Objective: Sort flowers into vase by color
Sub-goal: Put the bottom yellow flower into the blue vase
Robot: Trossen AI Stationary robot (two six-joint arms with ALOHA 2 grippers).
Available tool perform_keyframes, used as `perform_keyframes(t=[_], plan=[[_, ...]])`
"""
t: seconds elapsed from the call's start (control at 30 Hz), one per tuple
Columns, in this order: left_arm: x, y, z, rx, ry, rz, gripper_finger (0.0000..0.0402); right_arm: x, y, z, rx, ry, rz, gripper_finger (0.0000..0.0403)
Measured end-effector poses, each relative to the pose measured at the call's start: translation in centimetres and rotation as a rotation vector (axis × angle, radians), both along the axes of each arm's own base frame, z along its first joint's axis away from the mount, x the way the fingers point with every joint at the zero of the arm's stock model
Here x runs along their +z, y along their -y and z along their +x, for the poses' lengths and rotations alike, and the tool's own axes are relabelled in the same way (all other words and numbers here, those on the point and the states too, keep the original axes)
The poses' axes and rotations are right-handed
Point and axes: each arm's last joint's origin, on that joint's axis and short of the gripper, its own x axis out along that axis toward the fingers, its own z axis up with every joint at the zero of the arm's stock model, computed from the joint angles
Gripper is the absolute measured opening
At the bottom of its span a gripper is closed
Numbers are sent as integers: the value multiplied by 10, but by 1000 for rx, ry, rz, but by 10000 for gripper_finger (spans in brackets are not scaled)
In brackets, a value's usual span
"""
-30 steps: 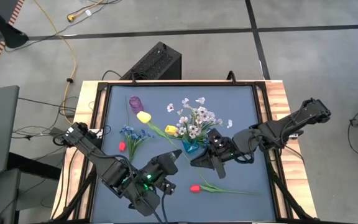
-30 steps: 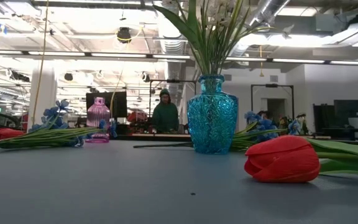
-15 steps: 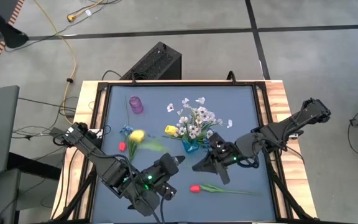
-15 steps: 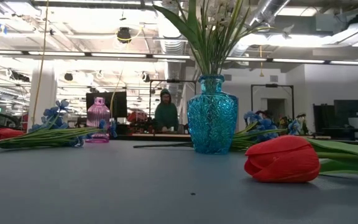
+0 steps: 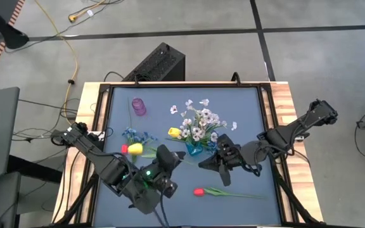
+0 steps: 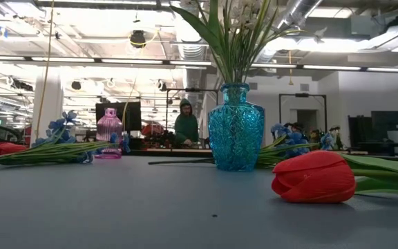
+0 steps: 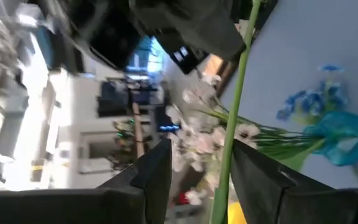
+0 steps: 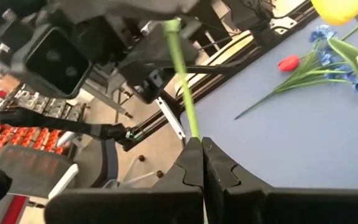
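A yellow tulip (image 5: 134, 149) on a thin green stem (image 7: 229, 149) hangs above the table, reaching from my right gripper (image 5: 203, 163) through my left gripper (image 5: 168, 158). The right gripper (image 8: 202, 142) is shut on the stem. The left gripper (image 7: 197, 155) is open, with the stem running between its fingers, close to one of them. A blue glass vase (image 5: 194, 149) holds white flowers (image 5: 198, 123) and a yellow one (image 5: 173, 132). A red tulip (image 5: 124, 149) and blue sprigs (image 5: 135, 135) lie on the table's left. Another red tulip (image 5: 198, 191) lies near the front. My right gripper pinches the tulip's green stem (image 8: 193, 127) between its two fingertips, away from the blossom. The fingers come from the table's right, and the stem sticks out ahead of them toward the left gripper. The flower is lifted clear of the table.
A small pink vase (image 5: 138, 106) stands at the far left of the blue mat (image 5: 246, 107). In the low view the blue vase (image 6: 235, 128) stands mid-table and the red tulip (image 6: 314, 176) lies nearer. A person (image 6: 186, 124) stands in the room behind.
The yellow tulip's blossom has swung from beside the pink vase toward the table's near left, to over the red tulip and blue sprigs. Its stem now lies almost level between the two grippers. Its end at the right gripper has stayed roughly where it was.
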Motion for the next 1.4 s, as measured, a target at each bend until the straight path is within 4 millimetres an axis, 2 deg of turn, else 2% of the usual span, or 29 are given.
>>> perform_keyframes(t=[0.17, 0.4, 0.53, 0.67, 0.87, 1.03, 1.23, 1.4], plan=[[-7, -9, -1, 25, -43, -51, 113, 0, 0, 0, -2, 5, 1, 16], [-9, -11, -2, 19, -74, -50, 10, 1, 1, 1, -3, 13, 5, 16], [-9, -13, -1, 23, -77, -47, 3, 2, 1, 1, 0, 20, 10, 42], [-9, -14, 0, 7, -106, -14, 1, 2, 3, 3, 1, 21, 8, 96], [-9, -13, 1, -38, -166, 79, 0, 7, 12, 11, 70, 49, 137, 187], [-4, -9, 5, -62, -134, 103, 0, 5, 15, 15, 73, 45, 100, 252], [4, -1, 7, -129, -134, 194, 0, 6, 16, 16, 76, 65, 68, 263], [4, -7, 10, -113, -144, 208, 0, 6, 15, 15, 102, 55, 98, 261]])
